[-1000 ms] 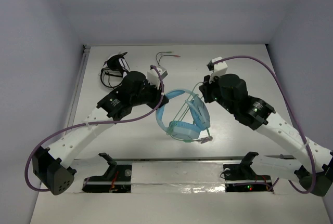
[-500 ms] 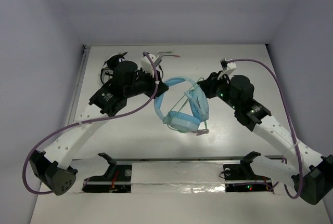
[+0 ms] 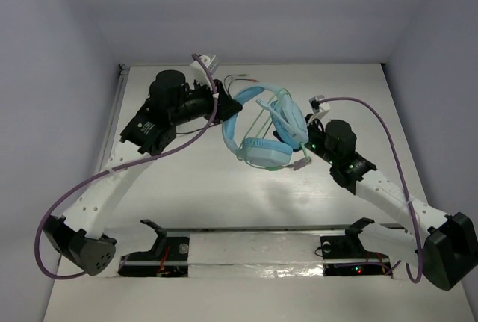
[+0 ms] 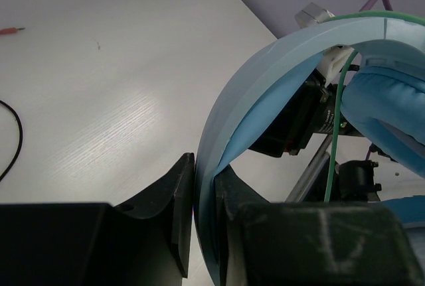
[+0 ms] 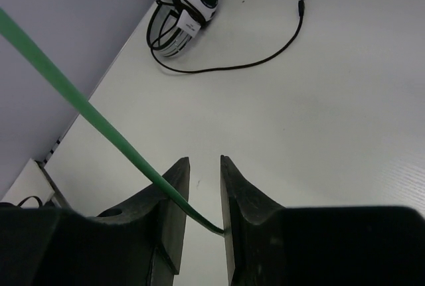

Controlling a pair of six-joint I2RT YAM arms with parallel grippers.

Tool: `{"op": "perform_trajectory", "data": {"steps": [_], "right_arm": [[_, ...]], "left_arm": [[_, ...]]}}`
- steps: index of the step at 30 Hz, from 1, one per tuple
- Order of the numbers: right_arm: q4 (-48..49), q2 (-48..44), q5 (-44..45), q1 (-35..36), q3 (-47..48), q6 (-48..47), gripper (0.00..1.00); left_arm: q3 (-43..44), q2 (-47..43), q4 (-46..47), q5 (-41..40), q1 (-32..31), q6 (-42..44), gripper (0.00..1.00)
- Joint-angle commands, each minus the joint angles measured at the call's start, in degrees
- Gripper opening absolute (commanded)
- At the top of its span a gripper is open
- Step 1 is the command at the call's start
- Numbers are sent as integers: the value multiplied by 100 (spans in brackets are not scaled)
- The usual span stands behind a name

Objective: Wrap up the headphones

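Below, white table [image 3: 224, 195], pale grey walls [image 3: 261, 8].

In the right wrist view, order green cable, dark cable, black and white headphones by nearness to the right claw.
1. Green cable, running into the right claw.
2. Dark cable, lying ahead, centre-right.
3. Black and white headphones, farther ahead, just left of centre.

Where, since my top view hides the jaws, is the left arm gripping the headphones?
Observer: On the curved blue headband; the left jaws are shut on it.
Operator: And the right jaws?
Observer: The green cable runs straight between them; whether it is pinched, I cannot tell.
Operator: Anything else my view misses?
Observer: Black and white headphones lie on the table.
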Motion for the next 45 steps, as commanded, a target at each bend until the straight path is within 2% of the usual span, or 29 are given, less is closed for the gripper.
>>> {"op": "perform_trajectory", "data": {"steps": [1, 7, 8, 10, 12, 18, 20, 22, 23, 25, 30, 37, 41, 45], "right_arm": [[614, -94, -53, -48, -130, 61, 31], [808, -77, -27, -48, -306, 114, 21], [843, -60, -1, -48, -332, 105, 17], [904, 19, 69, -48, -367, 105, 2], [992, 133, 61, -48, -420, 157, 0], [1712, 380, -342, -48, -674, 762, 0], [2282, 511, -719, -48, -797, 1184, 0], [3227, 678, -1062, -48, -1122, 2305, 0], [3521, 722, -1168, -48, -1228, 2311, 0], [4223, 758, -1283, -48, -1509, 3117, 0], [4903, 889, -1459, 4, -1563, 4506, 0], [5174, 977, -1380, 198, -1563, 4684, 4], [5290, 1013, -1766, 198, -1581, 4675, 5], [5009, 1241, -2346, 259, -1212, 4561, 4]], "left_arm": [[301, -38, 615, 533, 245, -575, 0], [283, 6, 852, 1017, 482, -848, 0], [292, 15, 896, 1053, 483, -892, 0], [336, -3, 931, 1045, 535, -971, 0], [353, -20, 1054, 1054, 536, -1146, 0], [-92, -55, 1871, 545, 536, -1867, 0], [-313, -108, 2282, -26, 536, -2210, 0], [-744, -169, 2792, -498, 536, -2596, 0], [-832, -170, 2882, -676, 536, -2632, 0], [-1096, -178, 2944, -1150, 484, -2659, 0], [-1860, -275, 3638, -2241, 430, -3010, 0], [-2256, -187, 4034, -3453, 185, -3274, 0], [-2397, -240, 4078, -3849, 184, -3301, 0], [-2582, -258, 4070, -4272, 184, -3327, 0]]}}
